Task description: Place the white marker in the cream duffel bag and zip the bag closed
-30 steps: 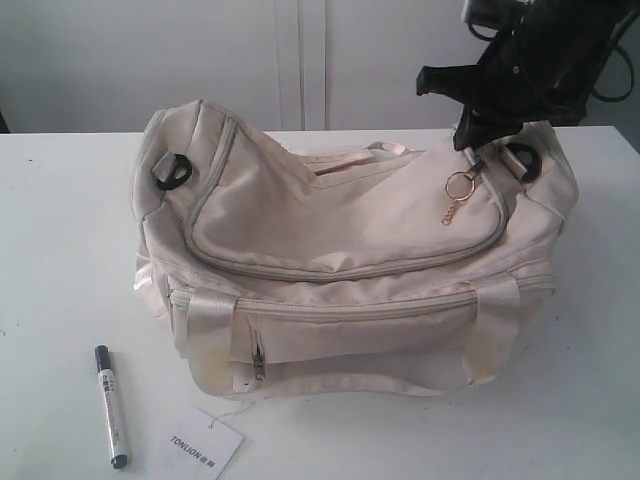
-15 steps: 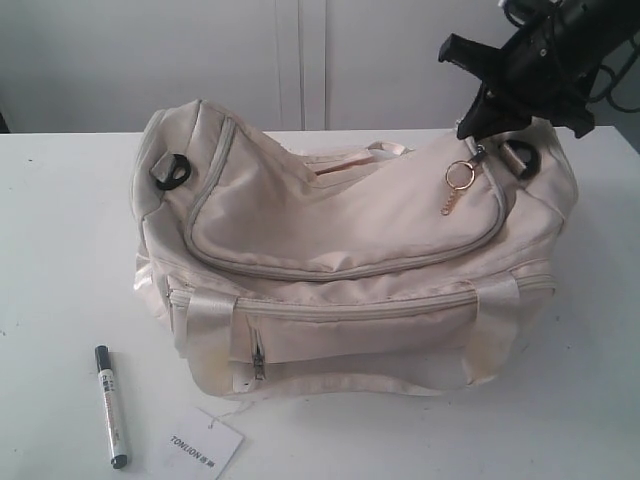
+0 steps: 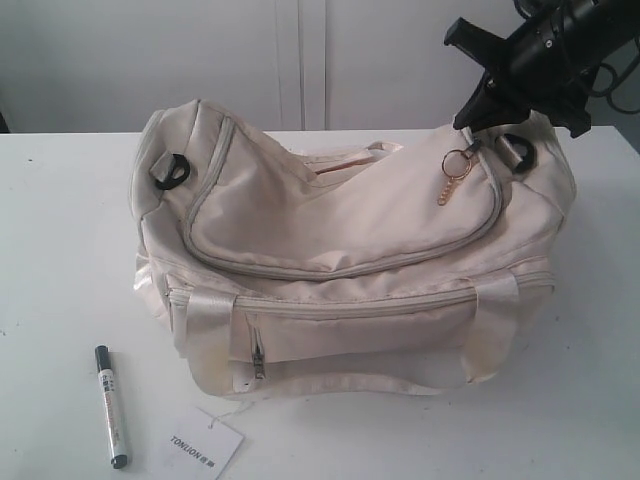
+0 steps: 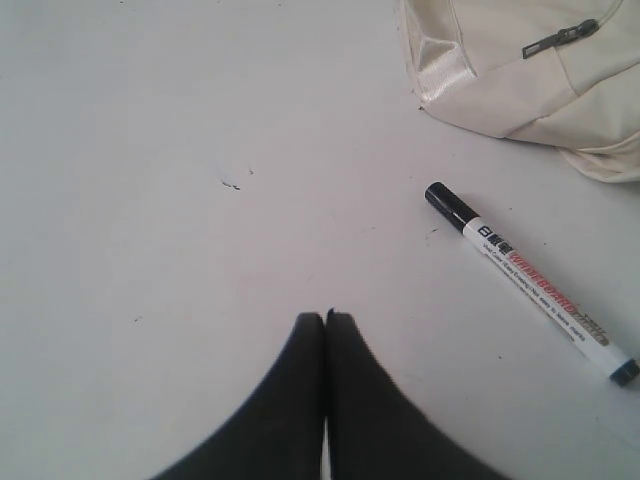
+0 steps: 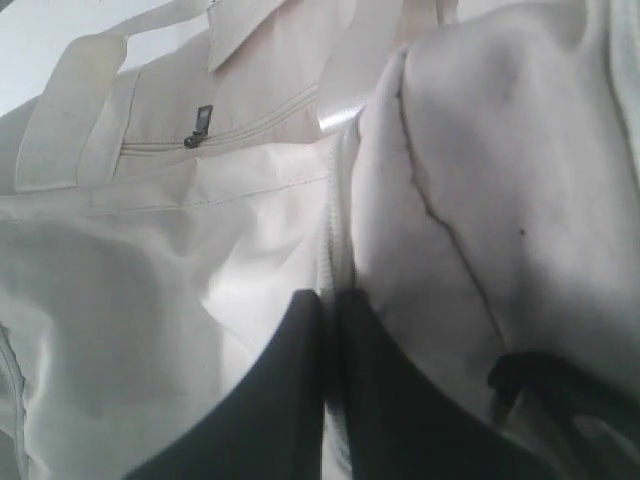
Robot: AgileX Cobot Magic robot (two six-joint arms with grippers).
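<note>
The cream duffel bag (image 3: 340,220) sits mid-table with its curved top zip closed. My right gripper (image 3: 471,127) is over the bag's right end, shut on the bag's edge at the end of the top zip; a gold key ring (image 3: 455,163) hangs just under it. In the right wrist view the right gripper (image 5: 333,296) pinches the zip line, with bag (image 5: 150,300) fabric all around. The white marker (image 3: 111,405) lies on the table in front of the bag's left corner. My left gripper (image 4: 325,316) is shut and empty above bare table, apart from the marker (image 4: 530,283) and the bag (image 4: 520,70).
A white paper hang tag (image 3: 205,443) lies beside the marker at the table's front edge. Black D-rings (image 3: 172,170) sit at both ends of the bag. The front pocket's zip pull (image 5: 200,125) hangs closed. A white wall stands behind the table (image 3: 60,230).
My right gripper has risen slightly, still holding the bag's edge, and the bag's right top has lifted with it. The marker and tag have not moved.
</note>
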